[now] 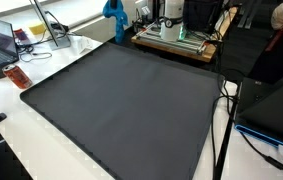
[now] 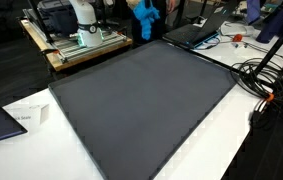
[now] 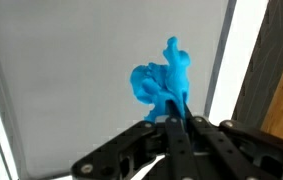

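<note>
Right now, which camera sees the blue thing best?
The wrist view: the blue thing is big and centred there, pinched between the jaws over the grey mat. Both exterior views show it only small, at the mat's far edge.

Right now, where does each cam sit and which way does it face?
An exterior view: raised at a table corner, facing across the dark mat to the robot base; blue cloth at far edge.
An exterior view: raised at another corner, facing the same dark mat, robot base, blue cloth.
Wrist view: looks down the gripper, shut on the blue cloth, onto the dark mat.
Shared: mat and cloth in all.
</note>
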Motion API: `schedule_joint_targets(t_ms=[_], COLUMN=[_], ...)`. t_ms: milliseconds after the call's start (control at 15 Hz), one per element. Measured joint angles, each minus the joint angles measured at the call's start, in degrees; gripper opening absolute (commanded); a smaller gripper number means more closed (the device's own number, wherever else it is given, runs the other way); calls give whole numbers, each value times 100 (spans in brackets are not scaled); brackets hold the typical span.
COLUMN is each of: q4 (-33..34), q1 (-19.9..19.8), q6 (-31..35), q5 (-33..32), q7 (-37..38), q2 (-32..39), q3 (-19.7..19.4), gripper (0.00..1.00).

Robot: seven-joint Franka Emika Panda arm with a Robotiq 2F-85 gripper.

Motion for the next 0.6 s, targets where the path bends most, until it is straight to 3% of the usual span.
schedule_joint_targets(t_ms=[600], q4=[-186], q1=[-136], q6=[-5], q5=[1], q7=[34], q2=[29], q3=[236], gripper=[91])
